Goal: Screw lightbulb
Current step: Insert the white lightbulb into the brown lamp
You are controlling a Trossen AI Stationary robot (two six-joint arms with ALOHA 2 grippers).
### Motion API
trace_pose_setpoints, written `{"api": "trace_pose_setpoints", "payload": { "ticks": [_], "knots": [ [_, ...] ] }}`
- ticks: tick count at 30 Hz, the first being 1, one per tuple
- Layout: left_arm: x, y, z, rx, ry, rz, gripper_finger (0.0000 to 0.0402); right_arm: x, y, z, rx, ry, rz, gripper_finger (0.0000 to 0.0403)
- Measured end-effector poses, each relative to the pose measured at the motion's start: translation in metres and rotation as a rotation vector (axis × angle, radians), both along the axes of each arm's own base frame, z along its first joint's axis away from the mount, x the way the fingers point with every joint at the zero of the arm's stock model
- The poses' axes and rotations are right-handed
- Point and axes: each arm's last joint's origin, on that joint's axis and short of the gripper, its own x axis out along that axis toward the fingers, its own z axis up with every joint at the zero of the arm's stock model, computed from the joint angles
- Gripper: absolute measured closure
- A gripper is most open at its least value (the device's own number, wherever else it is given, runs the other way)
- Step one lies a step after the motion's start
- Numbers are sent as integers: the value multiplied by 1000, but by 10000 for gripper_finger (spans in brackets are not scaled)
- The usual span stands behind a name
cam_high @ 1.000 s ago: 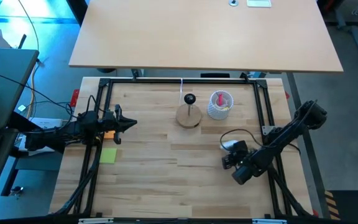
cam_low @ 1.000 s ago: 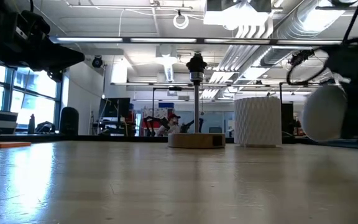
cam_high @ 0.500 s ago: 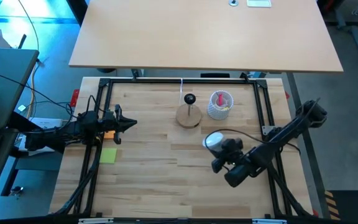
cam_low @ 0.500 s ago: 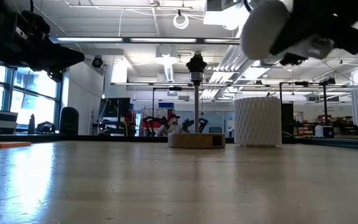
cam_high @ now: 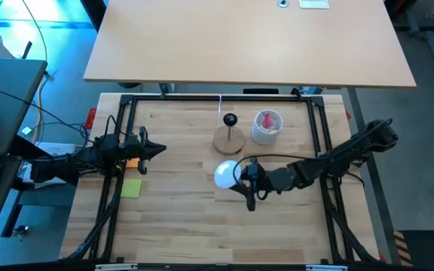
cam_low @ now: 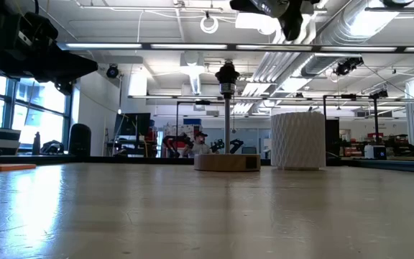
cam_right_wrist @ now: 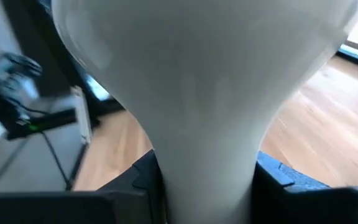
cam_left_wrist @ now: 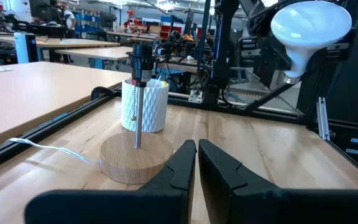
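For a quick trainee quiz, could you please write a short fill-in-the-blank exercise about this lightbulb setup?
1. The lightbulb is held by the ____ gripper.
2. The black socket stands on a round ____ disc.
3. The ribbed cup beside the disc is ____ in colour.
4. The left gripper, at the table's left edge, holds ____.

Missing words: right; wooden; white; nothing
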Motion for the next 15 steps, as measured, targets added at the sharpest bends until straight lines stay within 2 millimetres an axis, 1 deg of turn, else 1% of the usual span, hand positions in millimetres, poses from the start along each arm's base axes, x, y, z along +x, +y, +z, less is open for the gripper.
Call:
{"api": "trace_pose_setpoints", "payload": {
  "ticks": [1, 3, 6, 8, 11, 15],
  "knots": [
    [0, 0, 0, 0, 0, 0, 384, -2, -2, -6, 6, 6, 3, 265],
    [0, 0, 0, 0, 0, 0, 384, -8, -7, -24, 60, 77, -19, 265],
    [0, 0, 0, 0, 0, 0, 384, -23, -12, -58, 191, 253, -134, 265],
    [0, 0, 0, 0, 0, 0, 384, -33, -13, -75, 254, 362, -212, 265],
    [0, 0, 0, 0, 0, 0, 384, -39, -11, -91, 273, 485, -270, 266],
    [0, 0, 0, 0, 0, 0, 384, -37, -7, -108, 264, 595, -264, 266]
  ]
}}
